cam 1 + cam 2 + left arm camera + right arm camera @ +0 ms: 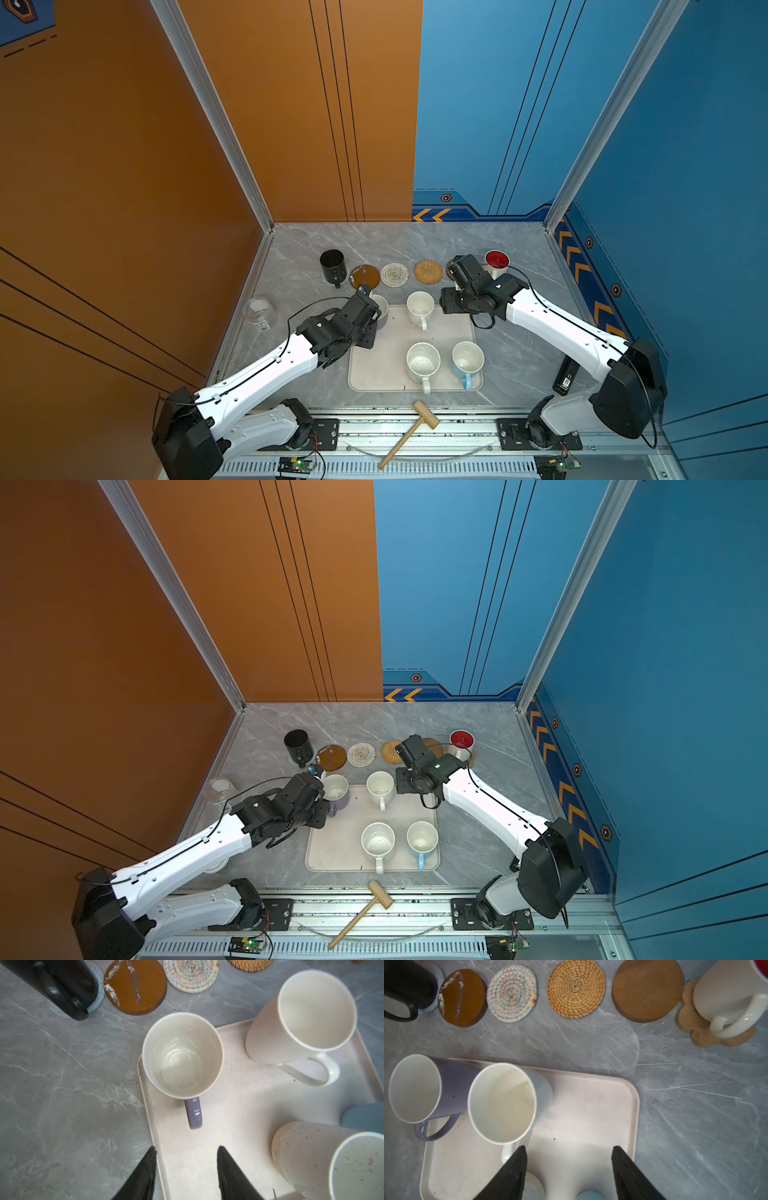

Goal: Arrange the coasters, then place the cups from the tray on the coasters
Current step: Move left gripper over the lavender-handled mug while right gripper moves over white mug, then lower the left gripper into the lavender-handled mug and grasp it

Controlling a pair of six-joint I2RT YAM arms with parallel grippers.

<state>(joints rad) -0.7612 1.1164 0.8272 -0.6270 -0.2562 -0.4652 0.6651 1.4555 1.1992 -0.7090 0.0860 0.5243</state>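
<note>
Six coasters line the back. The black cup [333, 266] stands on the leftmost. Then come a brown disc [365, 276], a woven round [394, 274], a rattan one [428, 271] and a second brown disc [648, 991]. The red-inside cup [497, 262] stands on the paw coaster [691, 1016]. On the tray [374, 370] stand the lavender [182, 1053], cream [420, 307], speckled [423, 362] and light blue [468, 359] cups. My left gripper [187, 1149] is open and empty, just short of the lavender handle [194, 1113]. My right gripper [569, 1147] is open and empty over the tray, beside the cream cup.
A clear glass jar [260, 313] stands at the table's left edge. A wooden mallet [409, 432] lies on the front rail. A black device [565, 376] lies by the right arm's base. Walls close in the left, back and right sides.
</note>
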